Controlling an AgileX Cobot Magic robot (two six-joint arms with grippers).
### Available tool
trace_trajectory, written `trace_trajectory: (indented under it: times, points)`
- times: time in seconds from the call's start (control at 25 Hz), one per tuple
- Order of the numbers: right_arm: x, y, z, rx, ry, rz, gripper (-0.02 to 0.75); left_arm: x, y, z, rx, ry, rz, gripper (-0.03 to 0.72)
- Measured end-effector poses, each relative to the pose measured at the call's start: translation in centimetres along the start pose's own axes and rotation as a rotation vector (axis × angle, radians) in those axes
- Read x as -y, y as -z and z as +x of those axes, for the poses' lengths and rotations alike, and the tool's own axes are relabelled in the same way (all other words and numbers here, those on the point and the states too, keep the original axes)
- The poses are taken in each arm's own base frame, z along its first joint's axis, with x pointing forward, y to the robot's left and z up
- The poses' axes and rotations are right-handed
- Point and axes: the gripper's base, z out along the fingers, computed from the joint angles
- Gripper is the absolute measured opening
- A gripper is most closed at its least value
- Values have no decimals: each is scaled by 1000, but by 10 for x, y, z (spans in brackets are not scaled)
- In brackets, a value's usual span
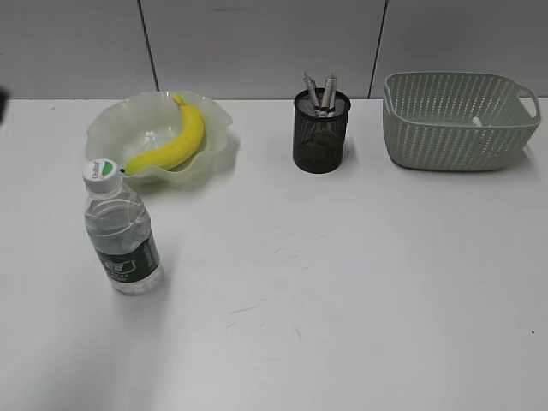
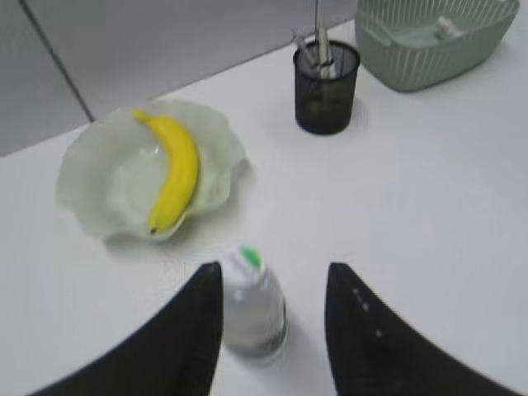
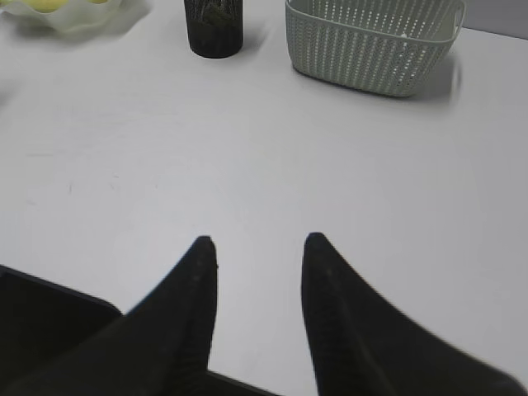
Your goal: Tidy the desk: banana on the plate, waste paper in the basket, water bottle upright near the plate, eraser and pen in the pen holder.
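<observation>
Bright, even light falls from overhead and washes the white surface [image 1: 360, 282] pale. Shadows are soft and short: a faint one beside the bottle [image 1: 122, 231], a darker one beside the basket [image 3: 375, 41]. The left wrist view is blurred throughout. The black tool [image 3: 257, 247] blades in the right wrist view look soft-edged.

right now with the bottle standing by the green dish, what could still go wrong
1. The left gripper is well away from the upright clear plastic water bottle with the white cap, but a later knock could tip the bottle over.
2. If it fell, it could roll into the nearby ruffled pale green dish holding the yellow banana.
</observation>
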Motion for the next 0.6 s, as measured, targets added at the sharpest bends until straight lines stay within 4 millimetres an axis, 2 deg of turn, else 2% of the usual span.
trace_trajectory:
  times: [0.12, 0.32, 0.48, 0.6]
  points:
    - [0, 0, 0, 0, 1, 1, 288, -11, 46, 43, -27, 20, -34, 308]
    - [0, 0, 0, 0, 1, 1, 287, -23, 97, 96, 5, 60, -62, 308]
    - [0, 0, 0, 0, 1, 1, 280, -28, 119, 123, 73, 112, -64, 308]
    - [0, 0, 0, 0, 1, 1, 274, -29, 119, 137, 85, 146, -64, 308]
